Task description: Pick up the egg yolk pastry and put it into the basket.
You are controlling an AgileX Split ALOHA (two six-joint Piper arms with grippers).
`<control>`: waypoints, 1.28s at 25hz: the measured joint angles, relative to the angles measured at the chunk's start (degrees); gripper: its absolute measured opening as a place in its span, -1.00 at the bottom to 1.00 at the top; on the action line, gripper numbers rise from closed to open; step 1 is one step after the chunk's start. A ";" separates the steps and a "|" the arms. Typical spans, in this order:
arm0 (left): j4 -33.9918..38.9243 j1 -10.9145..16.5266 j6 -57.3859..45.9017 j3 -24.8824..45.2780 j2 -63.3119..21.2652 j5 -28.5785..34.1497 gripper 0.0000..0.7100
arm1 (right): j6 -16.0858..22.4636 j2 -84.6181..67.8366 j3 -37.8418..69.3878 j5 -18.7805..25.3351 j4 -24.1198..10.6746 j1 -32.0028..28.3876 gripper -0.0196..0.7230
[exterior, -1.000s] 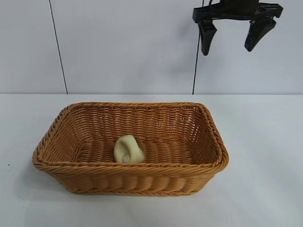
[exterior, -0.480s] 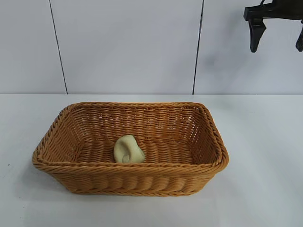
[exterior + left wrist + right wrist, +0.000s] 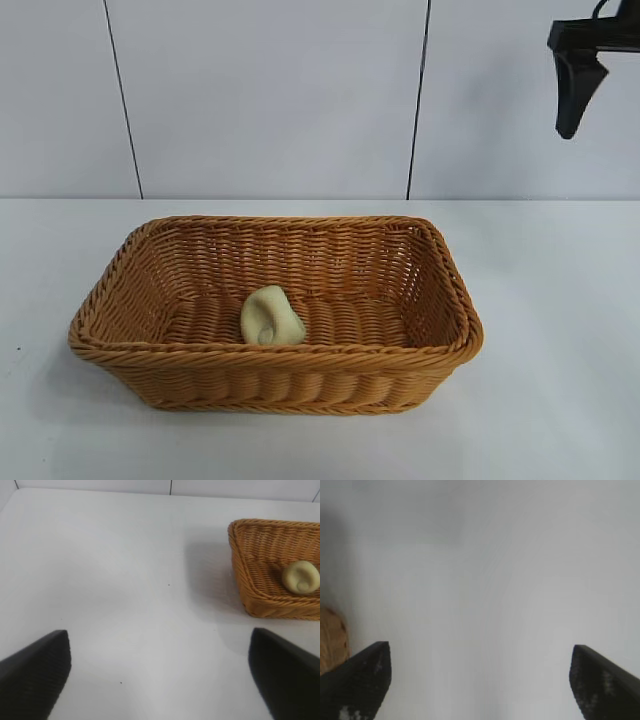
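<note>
The egg yolk pastry (image 3: 271, 317) (image 3: 300, 577), a pale cream-yellow lump with a dimple, lies inside the orange-brown wicker basket (image 3: 440, 262) (image 3: 240, 555) near its front wall. My right gripper (image 3: 480, 675) hangs high at the upper right edge of the exterior view, well clear of the basket, with only one finger (image 3: 577, 88) showing there; its jaws stand wide apart and empty over bare table. My left gripper (image 3: 160, 675) is open and empty too, off to the side of the basket, which shows far off in its view.
The white table (image 3: 560, 300) runs all round the basket. A white panelled wall (image 3: 270, 100) with dark seams stands behind. A corner of the basket (image 3: 330, 640) shows beside the right gripper's finger.
The right gripper has swung to the right and slightly down, mostly leaving the exterior view. The pastry and basket have not moved.
</note>
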 joint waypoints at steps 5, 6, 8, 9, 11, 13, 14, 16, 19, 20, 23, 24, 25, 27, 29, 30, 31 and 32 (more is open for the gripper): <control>0.00 0.00 0.00 0.00 0.00 0.00 0.95 | -0.34 -10.95 13.45 0.00 0.30 0.00 0.92; 0.00 0.00 0.00 0.00 0.00 0.00 0.95 | -0.34 -13.47 16.38 0.00 0.35 0.00 0.92; 0.00 0.00 0.05 0.00 0.00 0.00 0.95 | -0.34 -18.21 22.16 0.00 0.37 0.00 0.92; 0.00 0.00 0.05 0.00 0.00 0.00 0.95 | -0.34 -20.94 24.54 0.00 0.37 0.00 0.92; 0.00 0.00 0.05 0.00 0.00 0.00 0.95 | -0.38 -26.36 30.08 0.05 0.37 0.00 0.92; 0.00 0.00 0.05 0.00 0.00 0.00 0.95 | -0.54 -31.30 34.90 0.05 0.37 0.00 0.92; 0.00 0.00 0.05 0.00 0.00 0.00 0.95 | -0.66 -33.99 37.40 -0.15 0.37 0.00 0.92; 0.00 0.00 0.05 0.00 0.00 0.00 0.95 | -1.61 -38.90 41.94 -2.21 0.37 0.00 0.92; 0.00 0.00 0.05 0.00 0.00 0.00 0.95 | -2.20 -46.60 49.29 -7.74 0.37 0.00 0.92; 0.00 0.00 0.05 0.00 0.00 0.00 0.95 | -2.32 -49.25 51.31 -9.04 0.37 0.00 0.92; 0.00 0.00 0.05 0.00 0.00 0.06 0.95 | -2.73 -56.50 57.39 -11.81 0.37 0.00 0.92; 0.00 0.00 0.05 0.00 0.00 0.06 0.95 | -2.95 -58.86 58.56 -11.36 0.37 0.00 0.92; 0.00 0.00 0.05 0.00 0.00 0.06 0.95 | -2.95 -61.27 59.26 -11.16 0.37 0.00 0.92; 0.00 0.00 0.05 0.00 0.00 0.06 0.95 | -3.18 -65.77 59.66 -11.08 0.37 0.00 0.92; 0.00 0.00 0.05 0.00 0.00 0.06 0.95 | -3.22 -70.40 59.82 -11.19 0.37 0.00 0.92; 0.00 0.00 0.05 0.00 0.00 0.06 0.95 | -3.22 -72.22 59.84 -11.19 0.42 0.00 0.92; 0.00 0.00 0.05 0.00 0.00 0.06 0.95 | -3.22 -74.39 59.84 -11.19 0.41 0.00 0.92; 0.00 0.00 0.05 0.00 0.00 0.06 0.95 | -3.30 -76.49 59.84 -11.19 0.41 0.00 0.92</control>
